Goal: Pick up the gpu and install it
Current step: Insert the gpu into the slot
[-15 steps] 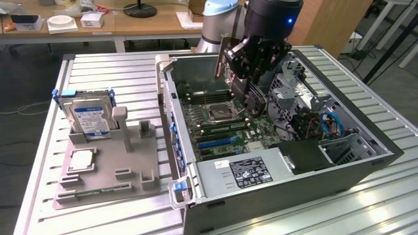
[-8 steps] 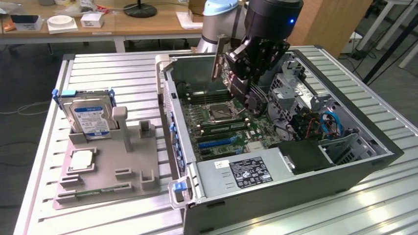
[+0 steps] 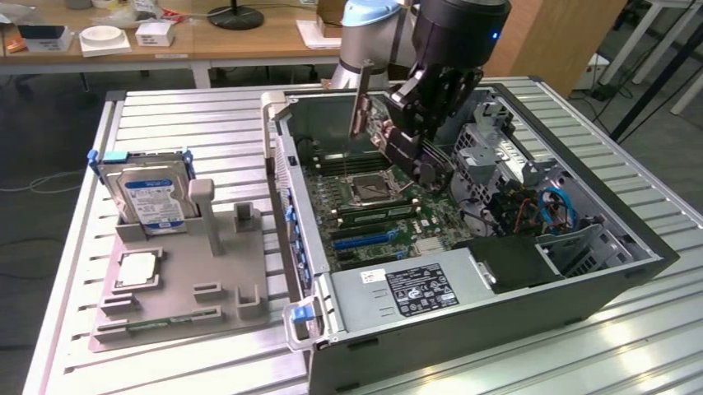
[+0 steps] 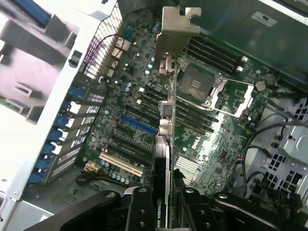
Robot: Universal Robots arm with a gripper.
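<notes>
My gripper [image 3: 423,103] hangs over the open computer case [image 3: 615,271], shut on the gpu [image 3: 401,140]. The gpu is a thin dark card held on edge above the motherboard [image 3: 368,206], its metal bracket [image 3: 360,111] towards the case's rear wall. In the wrist view the gpu [image 4: 166,144] runs edge-on away from my gripper [image 4: 166,214], with its silver bracket [image 4: 175,29] at the far end. It hovers above the memory slots, beside the blue slot [image 4: 138,126] and the CPU socket [image 4: 197,84]. The black fingers [image 4: 139,211] clamp both faces of the card.
A grey fixture [image 3: 176,280] at the exterior view's left holds a hard drive [image 3: 148,193] with blue rails, a CPU chip [image 3: 134,270] and a green memory stick [image 3: 160,325]. Power supply [image 3: 412,290] and drive cage [image 3: 549,206] crowd the case. The slatted metal table [image 3: 626,354] carries everything.
</notes>
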